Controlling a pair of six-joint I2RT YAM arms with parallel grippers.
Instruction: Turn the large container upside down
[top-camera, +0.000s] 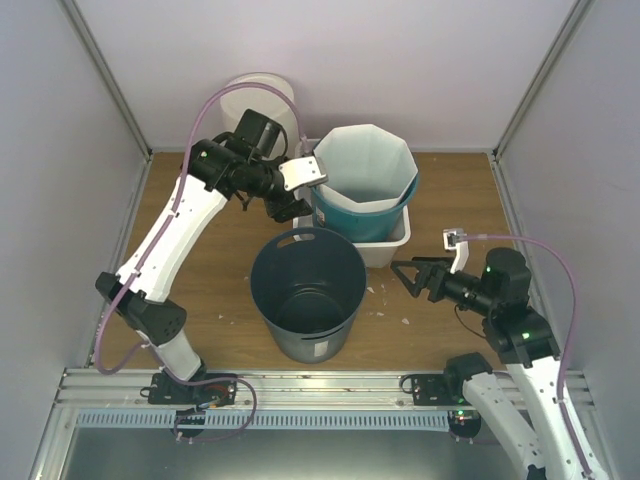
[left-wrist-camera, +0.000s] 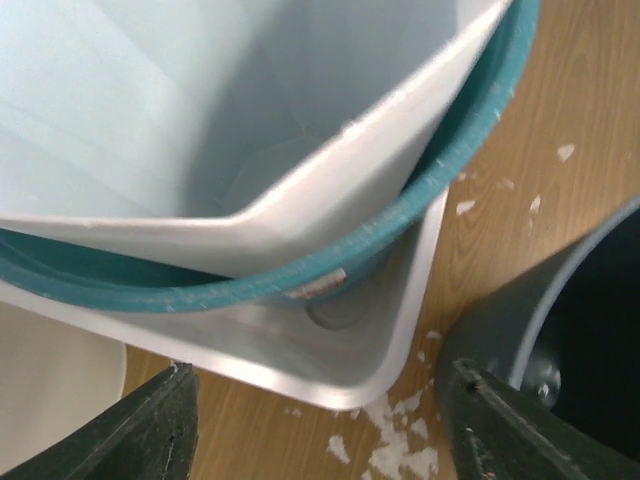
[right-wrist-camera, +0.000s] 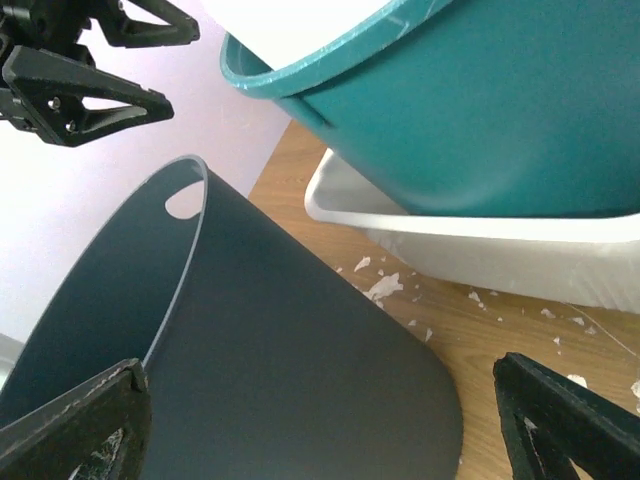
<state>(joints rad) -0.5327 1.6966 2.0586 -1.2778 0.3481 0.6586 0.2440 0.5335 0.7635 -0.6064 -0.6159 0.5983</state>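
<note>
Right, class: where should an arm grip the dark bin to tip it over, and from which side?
Probably the thin top rim of the dark bin, coming from its right, where the open right gripper is. The bin stands upright and open, too wide to span, so one finger goes inside, one outside.

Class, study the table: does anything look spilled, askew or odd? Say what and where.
White flakes lie scattered on the table between the dark bin and the white tray, like debris. The teal bucket, stacked in that tray, appears to lean.
</note>
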